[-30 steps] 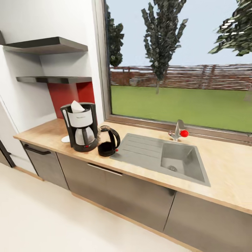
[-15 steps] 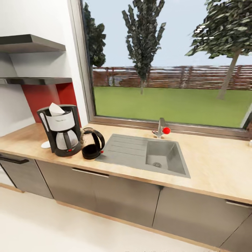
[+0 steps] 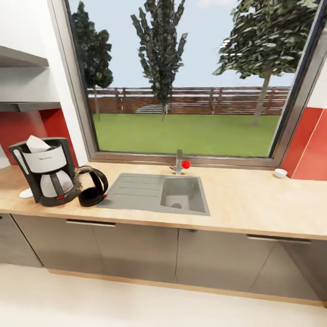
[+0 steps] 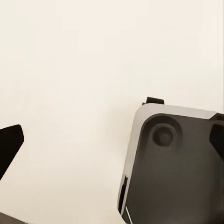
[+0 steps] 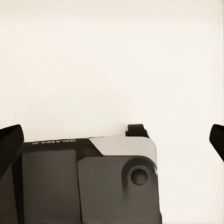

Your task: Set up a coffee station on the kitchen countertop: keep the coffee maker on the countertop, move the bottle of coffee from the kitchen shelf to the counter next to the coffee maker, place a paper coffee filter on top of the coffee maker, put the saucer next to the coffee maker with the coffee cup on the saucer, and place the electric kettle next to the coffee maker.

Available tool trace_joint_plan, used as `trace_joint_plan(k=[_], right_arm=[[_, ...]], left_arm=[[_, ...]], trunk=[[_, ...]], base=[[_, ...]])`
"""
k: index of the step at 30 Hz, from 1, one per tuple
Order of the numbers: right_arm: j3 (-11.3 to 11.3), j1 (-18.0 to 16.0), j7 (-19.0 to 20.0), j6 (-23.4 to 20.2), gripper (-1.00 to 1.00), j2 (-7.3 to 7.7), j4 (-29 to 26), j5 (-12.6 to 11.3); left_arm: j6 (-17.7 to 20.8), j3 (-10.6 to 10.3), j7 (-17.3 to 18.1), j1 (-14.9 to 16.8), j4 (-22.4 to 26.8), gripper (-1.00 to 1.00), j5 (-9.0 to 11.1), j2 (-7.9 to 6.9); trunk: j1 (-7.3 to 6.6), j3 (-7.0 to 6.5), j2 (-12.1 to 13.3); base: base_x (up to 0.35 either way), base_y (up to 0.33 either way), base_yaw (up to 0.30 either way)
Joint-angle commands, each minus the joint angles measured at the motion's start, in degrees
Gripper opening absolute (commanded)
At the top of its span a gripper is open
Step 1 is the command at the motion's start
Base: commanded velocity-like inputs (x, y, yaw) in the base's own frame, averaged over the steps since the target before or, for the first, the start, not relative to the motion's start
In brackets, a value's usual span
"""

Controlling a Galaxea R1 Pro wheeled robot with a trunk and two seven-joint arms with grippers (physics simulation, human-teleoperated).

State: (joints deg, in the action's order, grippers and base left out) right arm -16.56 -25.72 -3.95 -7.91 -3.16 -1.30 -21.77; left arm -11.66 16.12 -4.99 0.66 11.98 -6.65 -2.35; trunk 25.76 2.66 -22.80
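Observation:
The coffee maker (image 3: 43, 172) stands at the left end of the kitchen countertop (image 3: 245, 200), with the white paper coffee filter (image 3: 36, 144) on its top. The black electric kettle (image 3: 91, 186) sits right beside it, toward the sink. The saucer (image 3: 25, 193) peeks out from behind the machine's other side. A small white coffee cup (image 3: 280, 173) rests far to the right by the red wall. The kitchen shelf (image 3: 22, 106) shows at the left edge; the bottle of coffee is out of view. My left gripper (image 4: 112, 142) and right gripper (image 5: 112, 140) are open and empty over the pale floor.
A grey sink (image 3: 181, 195) with a drainboard and a red-knobbed tap (image 3: 180, 162) is set in the middle of the counter under a wide window. Grey cabinet fronts (image 3: 131, 250) run below. Both wrist views look down on the robot's grey base (image 4: 172, 168).
The head camera has swung to the right, so the whole counter scene has shifted left in the picture. The coffee cup at the right end has come into view. Nothing on the counter moved.

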Motion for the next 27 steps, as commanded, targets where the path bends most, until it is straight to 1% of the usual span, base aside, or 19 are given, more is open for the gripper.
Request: trace_joint_plan(k=[1,5,8,27], right_arm=[[-0.5,0.0,-0.3,-0.4,1.0,-0.01,-0.1,-0.5],[-0.5,0.0,-0.3,-0.4,1.0,-0.01,-0.2,-0.5],[-0.5,0.0,-0.2,-0.4,1.0,0.13,-0.2,-0.5],[-0.7,0.2,0.0,-0.2,1.0,0.26,0.0,0.1]], left_arm=[[-0.2,0.3,-0.2,0.0,0.0,1.0,-0.6,0.0],[-0.2,0.3,-0.2,0.0,0.0,1.0,-0.6,-0.02],[-0.3,0.4,-0.3,0.0,0.0,1.0,-0.6,-0.02],[-0.3,0.4,-0.3,0.1,0.0,1.0,-0.6,-0.02]], trunk=[[0.03,0.12,-0.1],[0.03,0.11,-0.1],[0.03,0.11,-0.1],[0.03,0.1,-0.1]], base=[[-0.048,-0.279,-0.279],[-0.019,-0.291,-0.267],[-0.005,-0.297,-0.118],[0.0,-0.299,-0.008]])
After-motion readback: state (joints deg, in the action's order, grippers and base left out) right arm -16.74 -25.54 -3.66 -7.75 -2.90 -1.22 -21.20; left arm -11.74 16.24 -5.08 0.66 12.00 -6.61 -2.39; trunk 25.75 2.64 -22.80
